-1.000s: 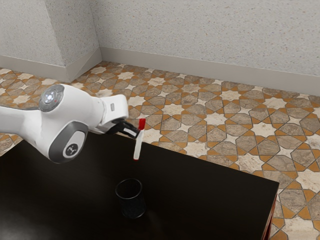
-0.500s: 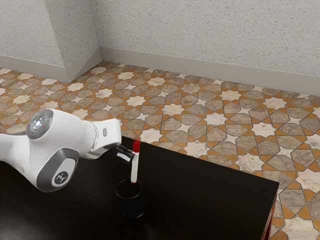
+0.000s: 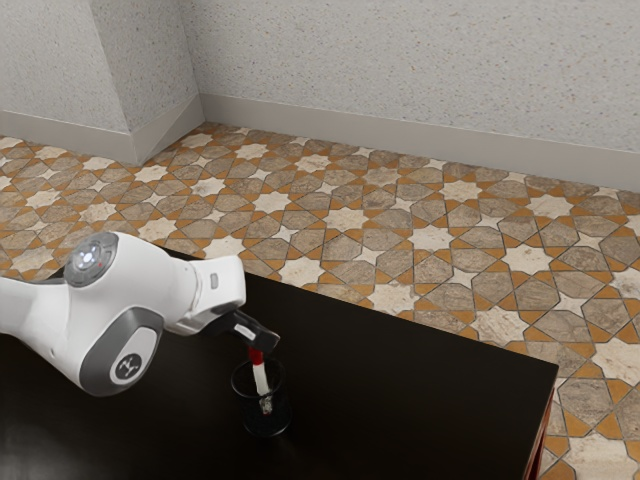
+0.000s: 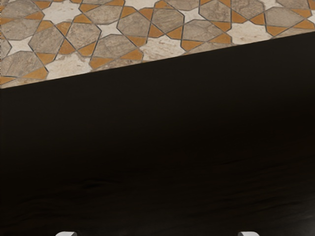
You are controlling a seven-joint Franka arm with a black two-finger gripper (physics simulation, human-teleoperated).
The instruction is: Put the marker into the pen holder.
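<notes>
Marker in the pen holder, tool open above it

The robot's marker is inside the pen holder. Its red end points up at the back of the rim, and the white body slants down into the cup, with its lower part seen through the dark, glossy wall. The marker leans slightly, the red end toward the exterior view's left and the lower end toward the exterior view's right.

The tool is just above the red end, its fingers apart and clamped on nothing. Whether a finger touches the red end cannot be told from this angle. In the wrist view, two pale pieces at the lower edge stand well apart.

The white arm comes in from the exterior view's left and angles down toward the cup. The pen holder stands upright on the dark desk, and the desk's reddish side shows at the exterior view's right. Beyond the desk lies a floor of brown, orange and cream tiles in a star pattern, running back to a pale baseboard and a speckled grey wall. The wrist view also takes in the desk's dark surface and the tiled floor past its edge.
</notes>
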